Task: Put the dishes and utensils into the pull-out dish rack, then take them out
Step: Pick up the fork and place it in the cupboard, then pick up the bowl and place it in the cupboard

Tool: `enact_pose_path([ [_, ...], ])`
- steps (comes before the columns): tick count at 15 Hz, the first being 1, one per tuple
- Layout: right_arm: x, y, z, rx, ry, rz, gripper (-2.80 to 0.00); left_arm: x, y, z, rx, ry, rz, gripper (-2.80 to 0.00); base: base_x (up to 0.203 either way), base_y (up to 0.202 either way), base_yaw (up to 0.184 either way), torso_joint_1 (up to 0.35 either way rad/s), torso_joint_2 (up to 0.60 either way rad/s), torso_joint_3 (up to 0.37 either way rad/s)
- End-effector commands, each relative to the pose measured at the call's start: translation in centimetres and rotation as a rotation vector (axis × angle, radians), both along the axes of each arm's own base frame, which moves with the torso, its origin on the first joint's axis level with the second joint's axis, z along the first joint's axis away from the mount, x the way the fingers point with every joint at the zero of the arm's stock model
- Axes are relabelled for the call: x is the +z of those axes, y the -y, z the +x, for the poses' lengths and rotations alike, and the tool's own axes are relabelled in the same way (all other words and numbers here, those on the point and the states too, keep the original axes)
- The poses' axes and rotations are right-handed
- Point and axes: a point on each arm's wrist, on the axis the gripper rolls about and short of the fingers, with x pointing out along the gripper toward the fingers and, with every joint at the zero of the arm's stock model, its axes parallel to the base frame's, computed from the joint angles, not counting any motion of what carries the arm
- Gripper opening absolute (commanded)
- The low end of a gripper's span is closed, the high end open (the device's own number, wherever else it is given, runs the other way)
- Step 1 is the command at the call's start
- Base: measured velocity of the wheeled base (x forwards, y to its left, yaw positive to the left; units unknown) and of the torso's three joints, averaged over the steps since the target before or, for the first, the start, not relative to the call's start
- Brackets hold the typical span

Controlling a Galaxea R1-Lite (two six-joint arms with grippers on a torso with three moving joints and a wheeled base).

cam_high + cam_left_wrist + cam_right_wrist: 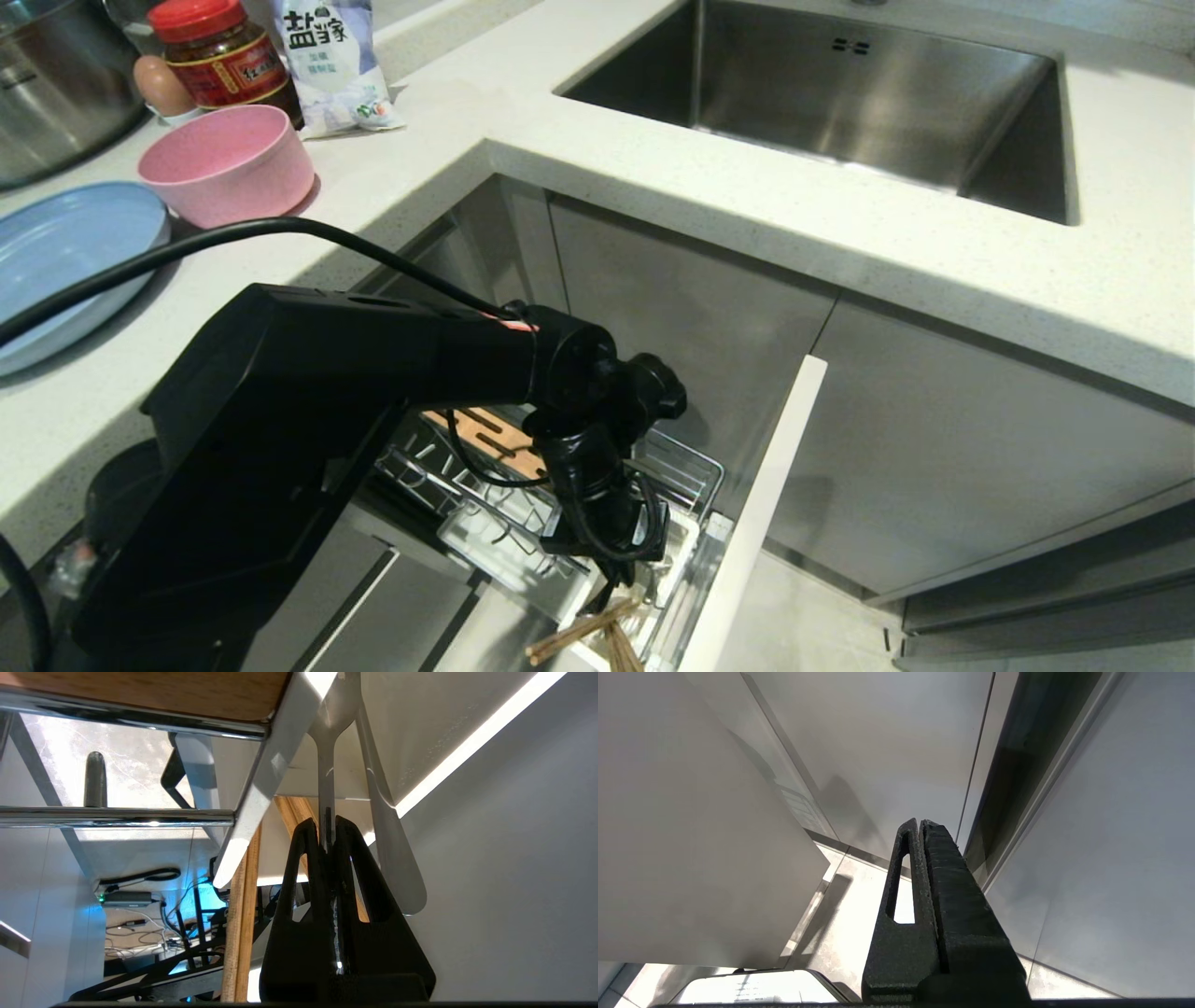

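While the left gripper (329, 833) is clamped on a silver utensil handle (326, 779), fork or spoon unclear, in the pull-out dish rack (504, 504) beside the chopsticks (583, 630), plate (65, 247) and bowl (227, 163) rest on the bench (747, 201); right gripper (920, 826) closed, empty.

left hand (328, 833): clamped, pointing down | right hand (920, 826): closed, parked
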Motion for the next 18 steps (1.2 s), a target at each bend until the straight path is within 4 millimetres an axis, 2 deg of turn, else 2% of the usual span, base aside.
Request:
enact_pose_path([
  [1, 0.0, 0.0, 0.0, -0.001, 0.005, 0.001, -2.80, 0.1, -0.1, 0.0, 0.005, -0.002, 0.001, 0.00, 0.000, 0.000, 0.000, 0.000, 0.00, 0.000],
  [10, 0.0, 0.0, 0.0, -0.002, 0.005, 0.001, -2.80, 1.2, -0.2, -0.2, 0.010, 0.018, -0.018, 0.00, 0.000, 0.000, 0.000, 0.000, 0.00, 0.000],
  [12, 0.0, 0.0, 0.0, 0.000, 0.005, 0.001, -2.80, 2.3, -0.5, -0.5, 0.012, 0.038, -0.036, 0.00, 0.000, 0.000, 0.000, 0.000, 0.00, 0.000],
  [16, 0.0, 0.0, 0.0, -0.001, 0.005, 0.001, -2.80, 6.0, -2.0, -1.9, 0.029, 0.160, -0.034, 0.00, 0.000, 0.000, 0.000, 0.000, 0.00, 0.000],
  [17, 0.0, 0.0, 0.0, -0.001, 0.005, 0.001, -2.80, 6.8, -2.6, -2.3, 0.035, 0.196, -0.020, -2.80, 0.000, 0.000, 0.000, 0.000, 0.00, 0.000],
  [18, 0.0, 0.0, 0.0, -0.001, 0.005, 0.001, -2.80, 7.6, -3.0, -2.7, 0.045, 0.236, -0.008, -2.80, 0.000, 0.000, 0.000, 0.000, 0.00, 0.000],
])
